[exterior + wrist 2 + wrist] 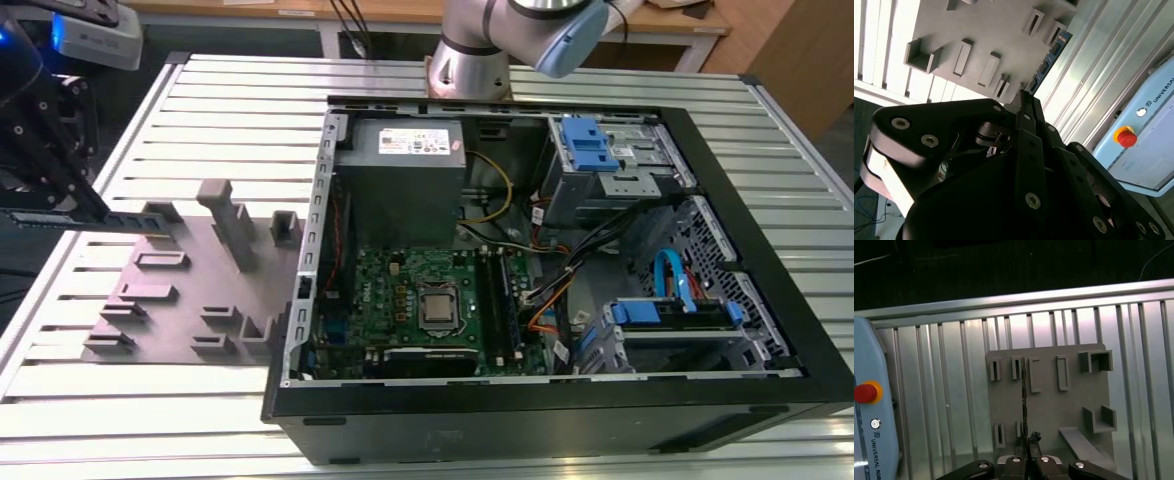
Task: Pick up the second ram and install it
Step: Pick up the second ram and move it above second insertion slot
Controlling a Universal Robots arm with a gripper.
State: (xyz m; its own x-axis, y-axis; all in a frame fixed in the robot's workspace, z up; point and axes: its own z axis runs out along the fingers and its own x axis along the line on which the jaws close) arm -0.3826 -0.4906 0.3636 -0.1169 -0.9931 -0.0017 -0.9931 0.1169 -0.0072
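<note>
The second ram is a long thin blue stick held level above the far end of the grey holder plate, at the exterior view's left. My gripper is shut on it, lifted off the plate. In the second wrist view the ram sticks out past the black fingertips toward the plate's slots. Seen edge-on in the first wrist view, the ram runs from the gripper over the plate. The open computer case lies to the exterior view's right, its motherboard exposed.
The grey plate carries several upright holders and empty slots. A teach pendant with a red stop button lies on the slatted metal table beside the plate. The arm's base stands behind the case. Cables and drive bays crowd the case's right half.
</note>
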